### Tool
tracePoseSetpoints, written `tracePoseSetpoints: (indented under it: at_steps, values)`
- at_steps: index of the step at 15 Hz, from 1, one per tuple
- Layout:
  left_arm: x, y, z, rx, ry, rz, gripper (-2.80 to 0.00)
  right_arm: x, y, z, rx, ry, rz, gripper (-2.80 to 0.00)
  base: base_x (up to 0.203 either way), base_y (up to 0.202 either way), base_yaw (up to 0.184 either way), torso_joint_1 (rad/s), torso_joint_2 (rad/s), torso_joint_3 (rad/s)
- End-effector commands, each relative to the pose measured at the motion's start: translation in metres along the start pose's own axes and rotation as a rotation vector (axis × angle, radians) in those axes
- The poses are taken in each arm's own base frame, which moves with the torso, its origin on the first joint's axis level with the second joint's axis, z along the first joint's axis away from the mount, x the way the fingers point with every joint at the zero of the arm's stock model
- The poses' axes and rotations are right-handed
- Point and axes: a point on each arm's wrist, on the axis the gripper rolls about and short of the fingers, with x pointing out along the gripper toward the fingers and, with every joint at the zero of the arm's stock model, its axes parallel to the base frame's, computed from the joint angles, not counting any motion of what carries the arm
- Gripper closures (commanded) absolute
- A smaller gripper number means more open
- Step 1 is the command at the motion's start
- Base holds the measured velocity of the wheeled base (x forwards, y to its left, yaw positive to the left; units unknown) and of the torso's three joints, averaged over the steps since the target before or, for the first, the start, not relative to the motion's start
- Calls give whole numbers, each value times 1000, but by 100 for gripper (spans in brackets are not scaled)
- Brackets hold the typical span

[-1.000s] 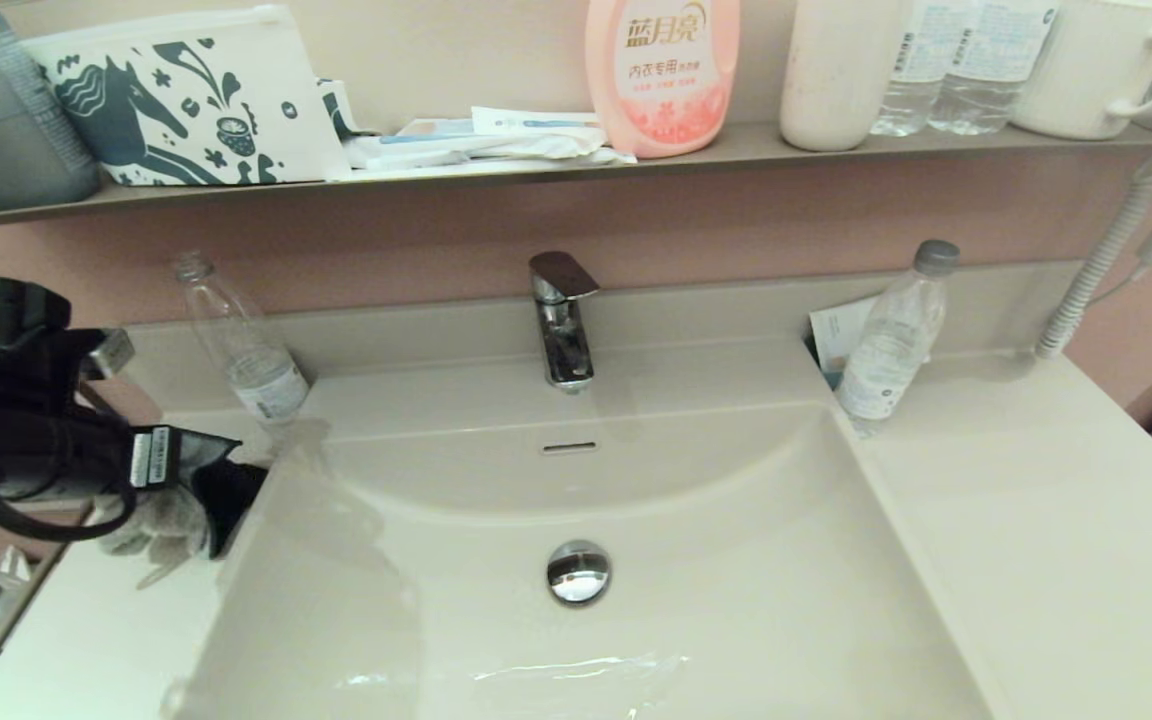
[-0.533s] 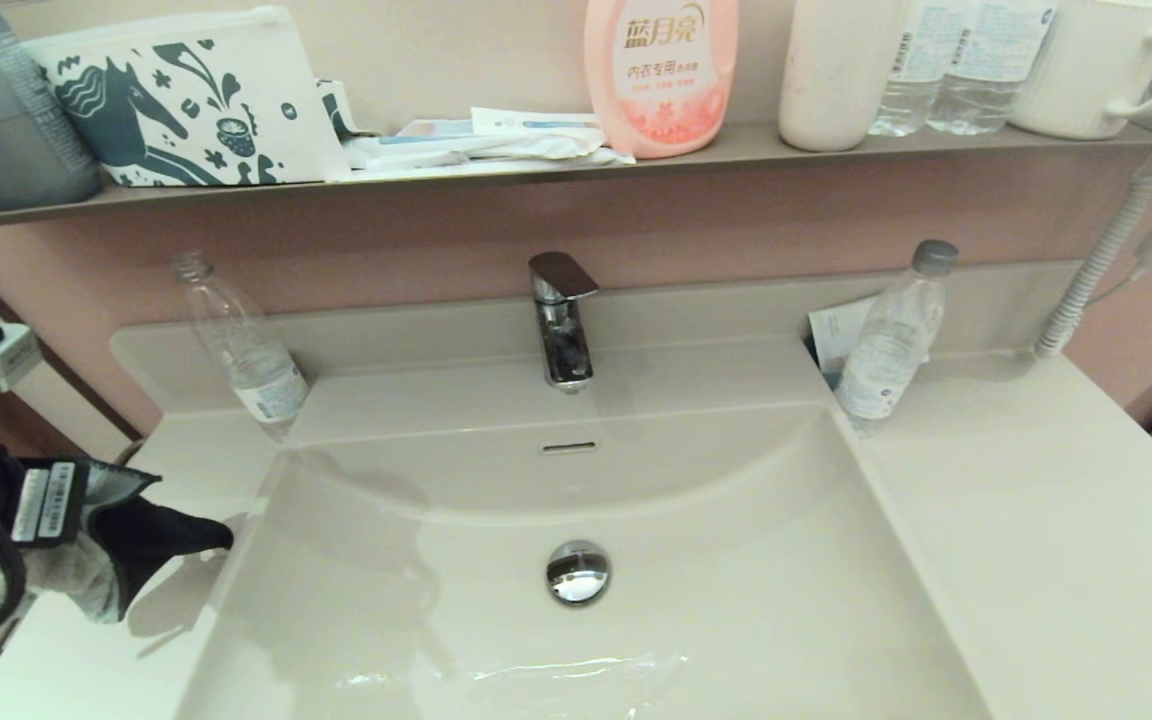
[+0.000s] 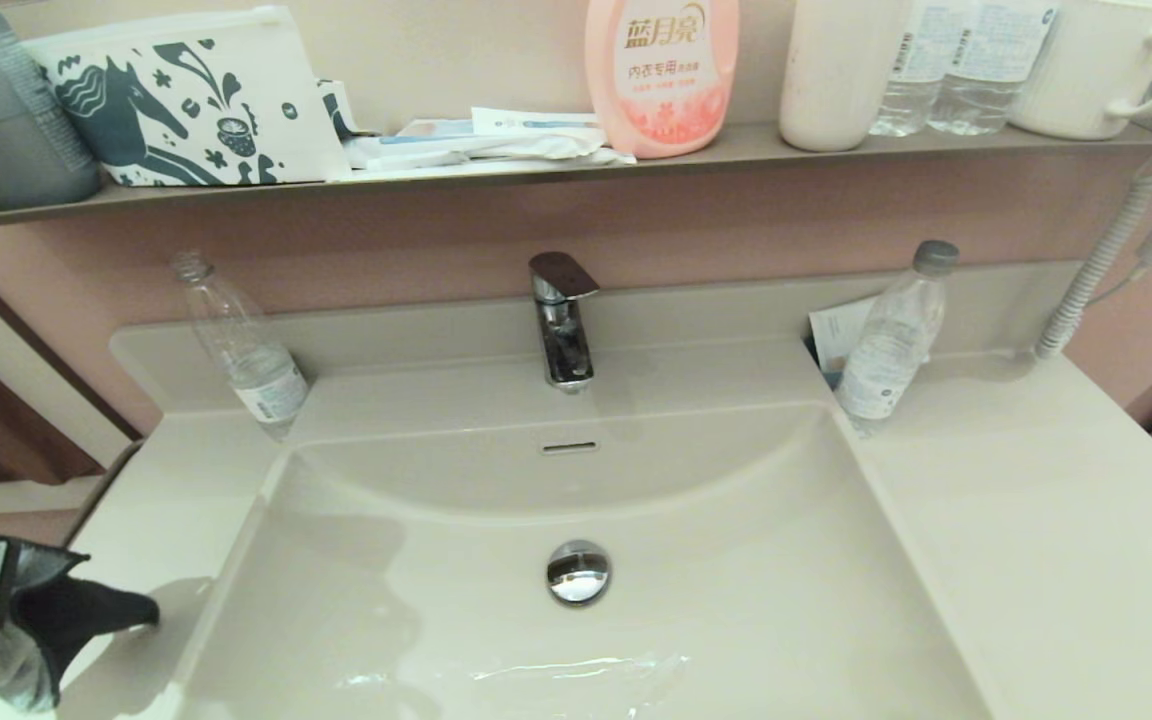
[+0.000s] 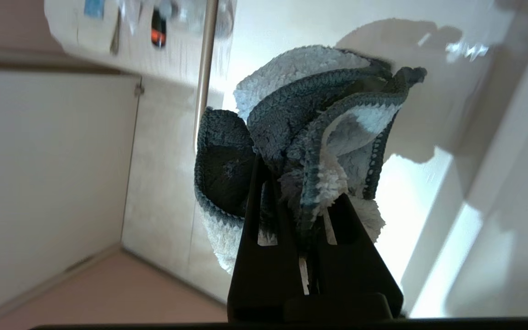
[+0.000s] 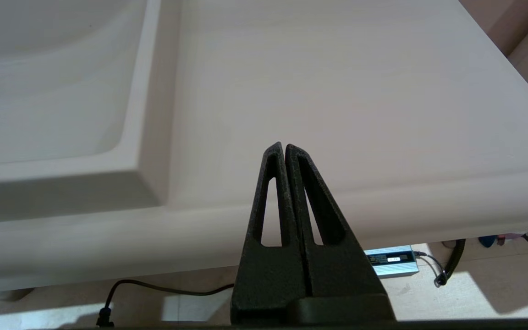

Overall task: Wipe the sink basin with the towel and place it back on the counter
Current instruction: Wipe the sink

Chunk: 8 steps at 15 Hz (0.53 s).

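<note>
The towel (image 3: 66,615), grey-blue and charcoal, is bunched in my left gripper (image 3: 6,625), which is shut on it at the head view's lower left, above the counter's (image 3: 166,470) front left corner, left of the sink basin (image 3: 736,580). In the left wrist view the towel (image 4: 314,101) bulges past the left gripper (image 4: 298,185) over the glossy top. The basin holds a chrome drain plug (image 3: 578,572) and an overflow slot (image 3: 569,447). My right gripper (image 5: 284,147) is shut and empty, parked at the counter's (image 5: 337,91) front edge, right of the basin (image 5: 53,91).
A chrome faucet (image 3: 561,320) stands behind the basin. Clear bottles stand at the back left (image 3: 241,350) and back right (image 3: 891,340). The wall shelf (image 3: 836,145) carries a horse pouch (image 3: 186,100), a pink bottle (image 3: 661,70) and a mug (image 3: 1101,60).
My left gripper has carried the towel from the basin's left rim toward the front and left, and up, above the counter's front left corner. The right arm has not moved.
</note>
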Motion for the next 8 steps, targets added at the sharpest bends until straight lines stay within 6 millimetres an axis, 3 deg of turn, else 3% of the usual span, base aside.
tracePoseSetpoints:
  at_steps: [1,8]
  values:
    - [-6,2,-20,3,29,10,0,0,0,0,0,1,0,0,0,0,0,0,0,0]
    - [3,-3,-42,-89,172,15,0,0,0,0,0,1,0,0,0,0,0,0,0,0]
